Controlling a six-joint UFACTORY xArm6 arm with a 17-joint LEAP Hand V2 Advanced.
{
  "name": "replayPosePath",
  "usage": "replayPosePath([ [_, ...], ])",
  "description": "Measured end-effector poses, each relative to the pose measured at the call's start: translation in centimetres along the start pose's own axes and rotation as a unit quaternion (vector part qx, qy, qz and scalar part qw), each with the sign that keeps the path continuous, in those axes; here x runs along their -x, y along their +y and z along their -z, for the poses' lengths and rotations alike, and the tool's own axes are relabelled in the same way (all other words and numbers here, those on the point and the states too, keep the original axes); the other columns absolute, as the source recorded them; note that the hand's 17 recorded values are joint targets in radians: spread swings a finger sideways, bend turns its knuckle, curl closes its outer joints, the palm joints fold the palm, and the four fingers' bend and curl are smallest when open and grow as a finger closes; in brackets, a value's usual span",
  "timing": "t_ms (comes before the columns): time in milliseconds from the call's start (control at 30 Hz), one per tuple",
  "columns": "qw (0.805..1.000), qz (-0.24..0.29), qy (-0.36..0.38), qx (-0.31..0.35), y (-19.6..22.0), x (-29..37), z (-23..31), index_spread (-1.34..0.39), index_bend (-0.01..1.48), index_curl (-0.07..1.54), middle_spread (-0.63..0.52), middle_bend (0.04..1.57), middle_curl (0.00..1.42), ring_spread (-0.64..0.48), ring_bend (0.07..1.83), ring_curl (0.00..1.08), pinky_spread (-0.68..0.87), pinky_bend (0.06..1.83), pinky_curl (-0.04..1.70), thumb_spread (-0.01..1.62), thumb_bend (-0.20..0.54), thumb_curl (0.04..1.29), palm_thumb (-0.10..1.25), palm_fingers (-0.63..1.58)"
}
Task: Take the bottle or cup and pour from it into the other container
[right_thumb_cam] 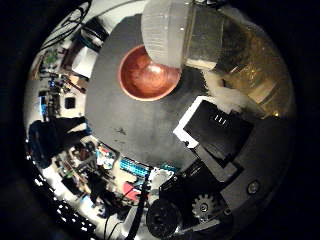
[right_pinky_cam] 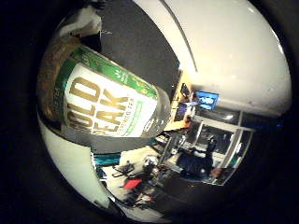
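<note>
A clear bottle (right_pinky_cam: 103, 93) with a green and white label fills much of the right little finger side palm view, close to the palm. In the right thumb side palm view its white-capped end (right_thumb_cam: 168, 30) reaches over the rim of a red-brown bowl (right_thumb_cam: 145, 75). The bowl stands on a dark round table (right_thumb_cam: 120, 125) and looks empty. My right hand (right_thumb_cam: 215, 125) shows white and black fingers curled against the bottle's side, holding it lying tilted above the table. The cap is on.
Beyond the table's edge the floor holds cluttered boxes and gear (right_thumb_cam: 70, 150). A lit blue screen (right_pinky_cam: 207, 98) and desks stand further off in the room. A white wall (right_pinky_cam: 234, 37) rises behind.
</note>
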State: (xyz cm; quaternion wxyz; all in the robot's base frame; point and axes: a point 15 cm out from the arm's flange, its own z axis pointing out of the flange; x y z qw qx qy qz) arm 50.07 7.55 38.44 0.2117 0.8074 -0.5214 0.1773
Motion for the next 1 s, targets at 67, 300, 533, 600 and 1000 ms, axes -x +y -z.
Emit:
replayPosePath([
  [67,0.999,0.013,0.031,0.005,-0.7,0.6,0.0,-0.17,1.21,0.72,-0.10,1.39,0.68,-0.21,1.37,0.74,-0.22,1.29,0.94,0.40,-0.021,0.95,1.06,1.14],
  [300,0.994,0.042,0.103,0.010,-2.8,2.7,-0.1,-0.17,1.21,0.72,-0.10,1.39,0.68,-0.21,1.36,0.75,-0.22,1.28,0.96,0.40,-0.021,0.95,1.06,1.14],
  [533,0.987,0.058,0.151,0.016,-4.0,3.6,-0.4,-0.17,1.21,0.72,-0.10,1.39,0.68,-0.21,1.36,0.77,-0.22,1.27,0.97,0.40,-0.021,0.95,1.06,1.14],
  [600,0.985,0.060,0.161,0.016,-4.3,3.6,-0.4,-0.17,1.21,0.72,-0.10,1.39,0.68,-0.21,1.35,0.77,-0.23,1.27,0.97,0.40,-0.021,0.95,1.06,1.14],
  [1000,0.983,0.067,0.172,0.018,-4.8,4.4,-0.9,-0.17,1.21,0.71,-0.10,1.39,0.68,-0.22,1.34,0.78,-0.24,1.26,0.98,0.40,-0.021,0.95,1.06,1.15],
])
